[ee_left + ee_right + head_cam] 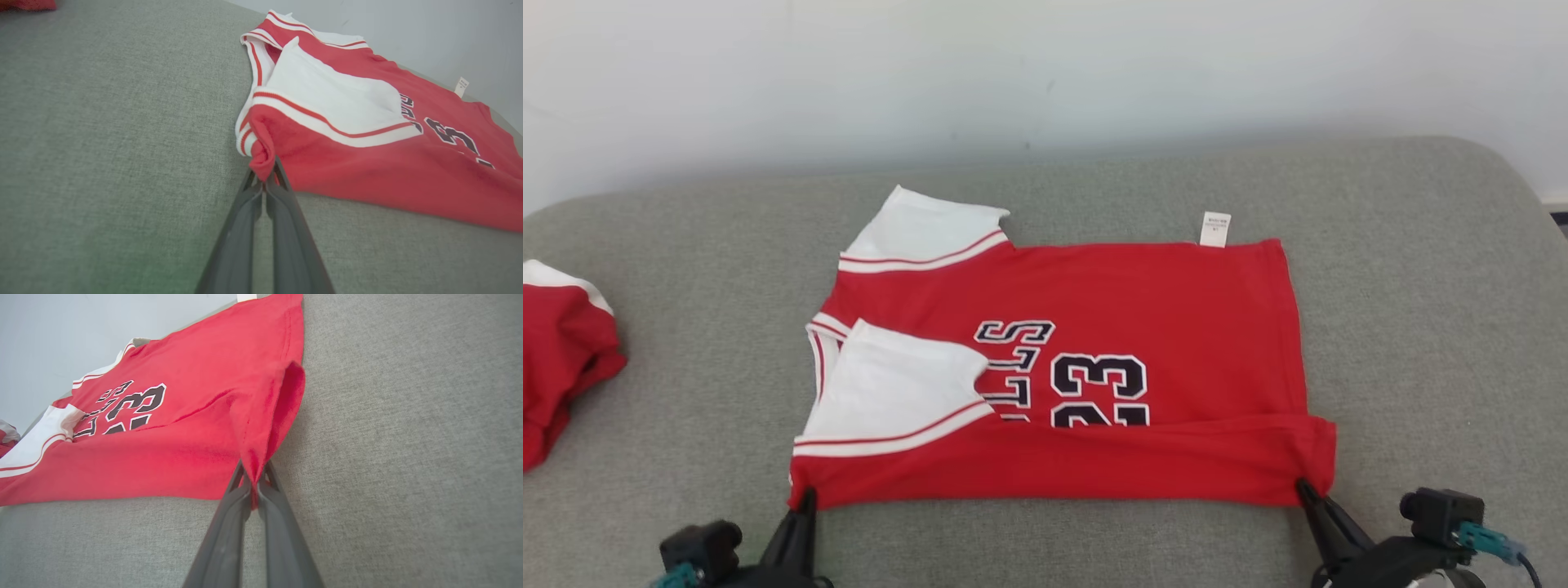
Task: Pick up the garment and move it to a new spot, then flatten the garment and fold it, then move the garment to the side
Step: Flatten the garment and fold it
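- Head view shows us the red garment (1094,327) lying partly folded on the grey cushion (1437,343), about in the middle. Its neck end is to our left and its white tag (1215,229) is at the far edge.
- Our left gripper (805,496) is pinched tight on the near left corner of the garment. In the left wrist view a little bunch of red cloth sits between its fingers.
- Our right gripper (1305,488) is pinched tight on the near right corner. The cloth stands up in a small peak there.
- We think the job now is the fold: straighten the near edge and let it go.
- We should draw both corners together toward us, low over the table, so the edge is straight.
- We should pull gently apart so the middle does not sag.
- The white sleeve (890,392) lies on top near our left side. It could slip or bunch up, so we go slow.
- We should keep the near edge straight on the near side, and then let go.
- Another red cloth (564,351) lies well apart on the left. We leave it alone.
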{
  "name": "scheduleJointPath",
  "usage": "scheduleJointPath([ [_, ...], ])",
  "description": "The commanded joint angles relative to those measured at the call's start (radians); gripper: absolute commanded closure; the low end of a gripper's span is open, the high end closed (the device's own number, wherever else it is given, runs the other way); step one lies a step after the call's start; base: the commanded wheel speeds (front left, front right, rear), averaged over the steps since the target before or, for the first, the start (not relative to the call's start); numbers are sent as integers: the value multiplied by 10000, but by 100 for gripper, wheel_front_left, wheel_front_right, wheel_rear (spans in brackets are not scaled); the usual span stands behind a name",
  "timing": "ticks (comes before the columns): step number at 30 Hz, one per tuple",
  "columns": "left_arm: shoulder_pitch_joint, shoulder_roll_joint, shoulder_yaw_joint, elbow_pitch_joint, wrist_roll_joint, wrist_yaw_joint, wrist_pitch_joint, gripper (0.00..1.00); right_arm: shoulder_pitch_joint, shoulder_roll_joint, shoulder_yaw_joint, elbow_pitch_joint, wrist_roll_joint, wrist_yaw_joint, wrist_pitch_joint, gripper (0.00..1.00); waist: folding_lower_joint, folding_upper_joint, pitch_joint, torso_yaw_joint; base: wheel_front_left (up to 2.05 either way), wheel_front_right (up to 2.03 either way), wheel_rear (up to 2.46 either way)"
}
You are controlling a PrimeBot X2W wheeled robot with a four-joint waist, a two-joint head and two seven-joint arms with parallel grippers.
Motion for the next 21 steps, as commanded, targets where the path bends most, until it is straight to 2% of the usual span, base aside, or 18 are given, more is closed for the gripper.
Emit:
scheduleJointPath([
  [1, 316, -46, 57, -128, -46, 70, -65, 100, 223, -138, -78, -83, 92, 9, -53, 100, 0, -1, -264, 235, 0, 0, 0],
  [11, 1891, -580, 122, -1380, -63, 382, -102, 100, 1661, -633, -753, -1141, -163, 9, 391, 100, 0, -1, -450, 593, 0, 0, 0],
  [18, 2417, -718, 146, -1553, -69, 497, -91, 100, 2234, -413, -1210, -1552, -541, 9, 893, 100, 0, -1, -547, 674, 0, 0, 0],
  [19, 2413, -672, 135, -1524, 9, 560, -86, 98, 2265, -384, -1275, -1580, -634, 9, 914, 82, 0, -1, -559, 679, 0, 0, 0],
  [20, 2391, -620, 147, -1544, 126, 605, -86, 5, 2268, -340, -1352, -1623, -704, 9, 902, 4, 0, -1, -576, 683, 0, 0, 0],
  [21, 2375, -619, 203, -1606, 198, 650, -87, 0, 2263, -284, -1420, -1660, -757, 9, 919, 0, 0, -1, -589, 684, 0, 0, 0],
])
